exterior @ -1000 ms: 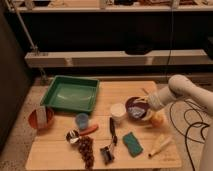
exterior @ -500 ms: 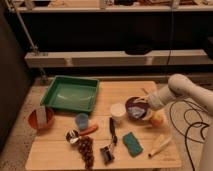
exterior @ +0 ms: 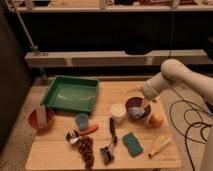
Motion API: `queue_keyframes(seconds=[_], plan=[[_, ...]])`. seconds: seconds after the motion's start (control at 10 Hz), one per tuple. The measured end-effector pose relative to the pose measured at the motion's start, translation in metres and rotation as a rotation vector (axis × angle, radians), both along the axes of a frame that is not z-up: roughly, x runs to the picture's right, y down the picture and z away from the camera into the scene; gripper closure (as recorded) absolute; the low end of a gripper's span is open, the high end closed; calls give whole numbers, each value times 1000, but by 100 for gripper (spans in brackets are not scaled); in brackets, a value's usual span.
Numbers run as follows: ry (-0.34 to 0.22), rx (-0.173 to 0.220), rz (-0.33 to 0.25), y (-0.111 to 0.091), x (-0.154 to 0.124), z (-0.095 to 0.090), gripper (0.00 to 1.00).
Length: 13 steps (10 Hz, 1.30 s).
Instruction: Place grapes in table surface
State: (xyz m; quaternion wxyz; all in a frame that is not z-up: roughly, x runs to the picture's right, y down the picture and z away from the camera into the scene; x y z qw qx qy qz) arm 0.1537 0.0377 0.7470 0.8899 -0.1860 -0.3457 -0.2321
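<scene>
Grapes (exterior: 86,150) lie on table surface (exterior: 52,150), lower centre-left; gripper (exterior: 143,106) at dark bowl (exterior: 129,106), right of centre; it is part open, holding nothing

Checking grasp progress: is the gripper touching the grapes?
Apart. The camera view shows the gripper at the bowl, with the grapes far off on the table.

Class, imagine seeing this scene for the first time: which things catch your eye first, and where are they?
The white robot arm reaches in from the right, its tool down at the dark bowl right of centre. The bright green tray sits at the back left, and the dark grapes lie near the front edge of the table surface.
</scene>
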Motion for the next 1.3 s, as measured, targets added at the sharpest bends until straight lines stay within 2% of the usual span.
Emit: queue_keyframes(seconds=[0.2, 0.3, 0.4, 0.5, 0.6, 0.7, 1.1, 1.2, 1.3], plan=[[-38, 55, -97, -26, -29, -33, 35], [-95, 95, -193, -39, -58, -58, 35], [-157, 119, -259, -42, -80, -71, 35], [-252, 142, -347, -40, -106, -88, 35], [-324, 160, -415, -39, -122, -102, 35], [-358, 167, -448, -37, -128, -108, 35], [-365, 168, -456, -36, -129, -110, 35], [-368, 176, -476, -34, -130, -110, 35], [-383, 196, -535, -28, -136, -113, 35]])
